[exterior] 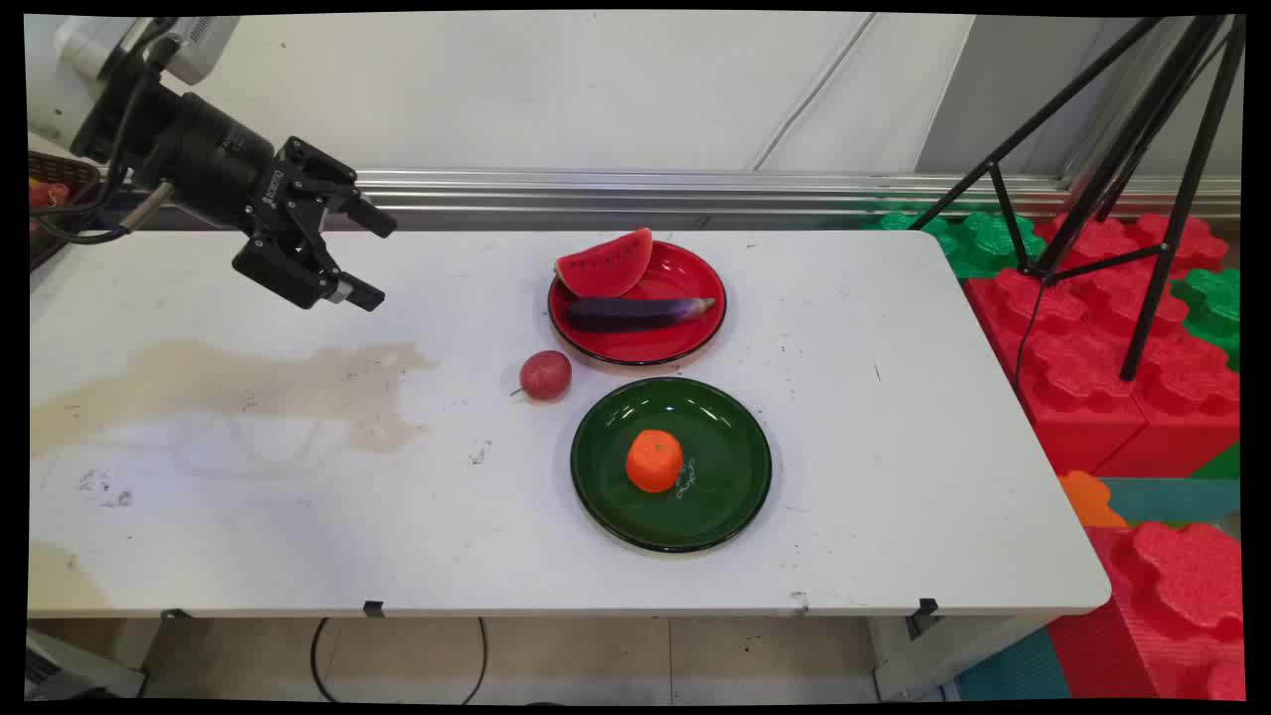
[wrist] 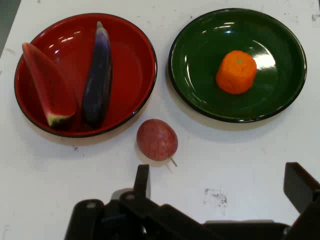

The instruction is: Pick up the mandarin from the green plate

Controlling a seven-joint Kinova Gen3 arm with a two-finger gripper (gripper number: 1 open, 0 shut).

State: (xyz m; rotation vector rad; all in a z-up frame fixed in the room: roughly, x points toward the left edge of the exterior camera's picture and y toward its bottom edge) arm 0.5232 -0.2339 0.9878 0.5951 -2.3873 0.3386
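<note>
- Note that the hand hangs above the left rear part of the surface, tilted down and toward the right. Its two fingers are spread wide and nothing is between them.
- In the hand view, confirm that both fingers stand well apart, with bare surface between them.
- Locate the nearest item: a small round red fruit with a short stem, lying directly on the surface. It is well apart from the hand, just beside the rim of the red plate and near the green plate.
- Observe that the red plate carries a watermelon slice at its rear and an eggplant lying across its middle; whether the two touch cannot be told.
- Observe that the green plate carries one orange near its centre.
- Treat the red fruit as likely to roll: it is round and rests on no plate. In the hand view it lies left of the midline between the fingers.
- Allow for both plate rims close by; they leave little room on the fruit's right and rear sides.
- Disregard the arm's brownish shadow below the hand.
</note>
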